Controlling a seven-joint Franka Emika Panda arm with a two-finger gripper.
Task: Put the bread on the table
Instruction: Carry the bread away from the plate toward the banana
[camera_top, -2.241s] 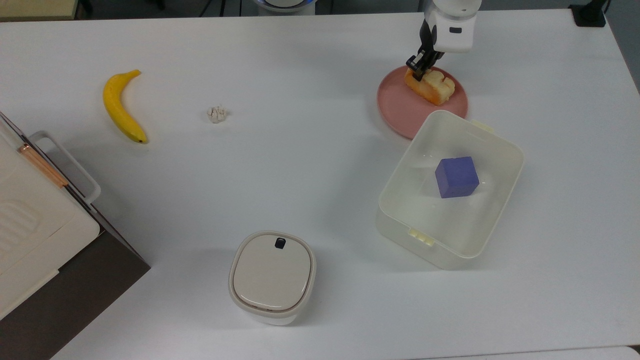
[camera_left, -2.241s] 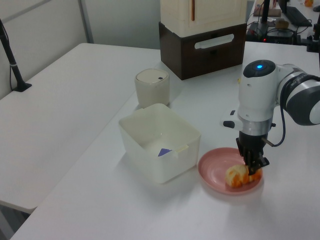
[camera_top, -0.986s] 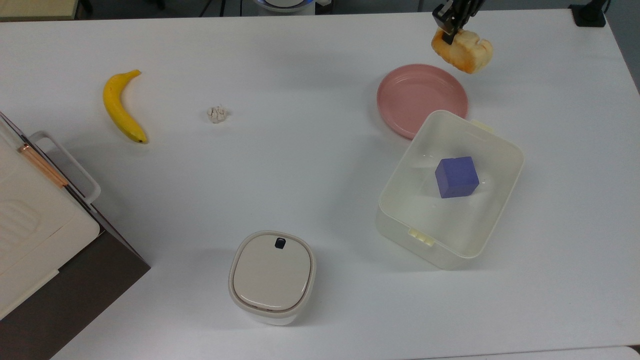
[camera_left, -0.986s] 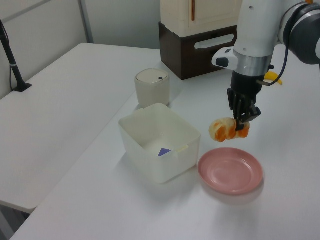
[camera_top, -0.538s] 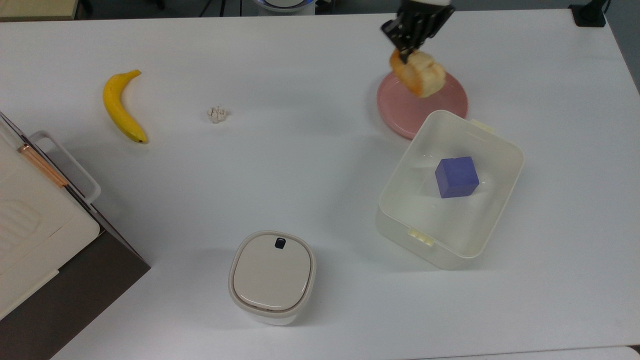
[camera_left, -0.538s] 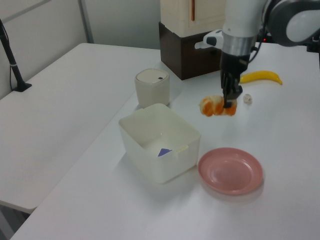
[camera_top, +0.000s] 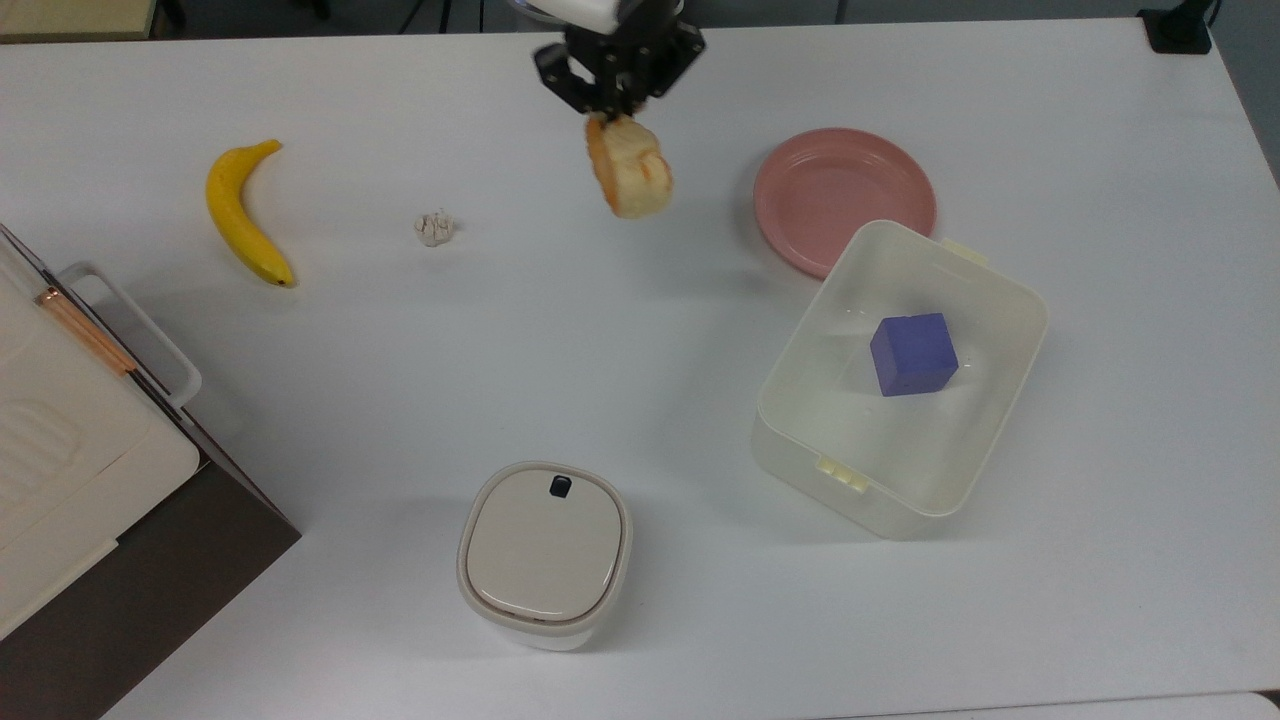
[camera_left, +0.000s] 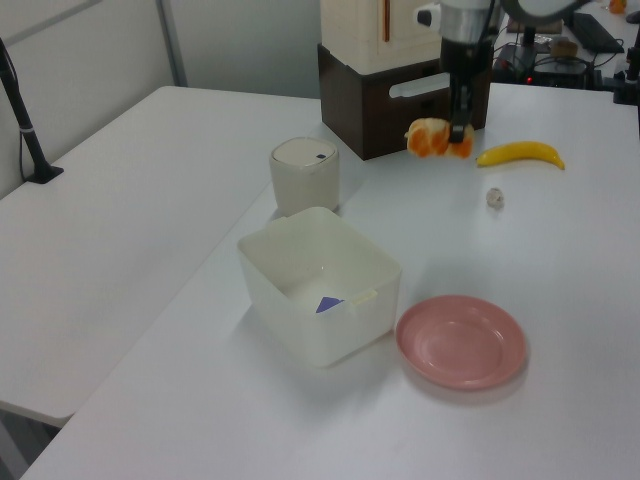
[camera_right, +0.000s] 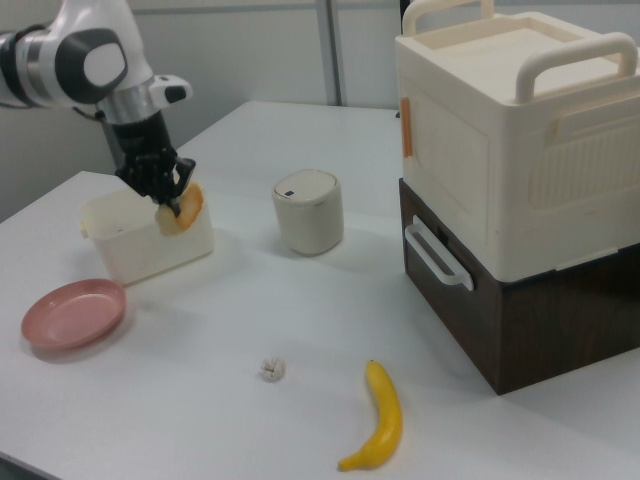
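The claw pinches the bread above the counter, between the pink plate and a whitish wad; nothing lies beneath.

- In the top view, the plate lies on the table at about 1 o'clock from the table's middle, touching or just overlapped by the open tub at its 5 o'clock.
- A cube sits in the tub.
- The lidded canister stands near 6 o'clock.
- The stacked boxes sit at 8 o'clock, at the table's edge.
- The banana lies at 10 o'clock, with the small wad at its 3 o'clock.
- The bread hangs clear above the table at 12 o'clock, between wad and plate, clamped in the gripper above it.
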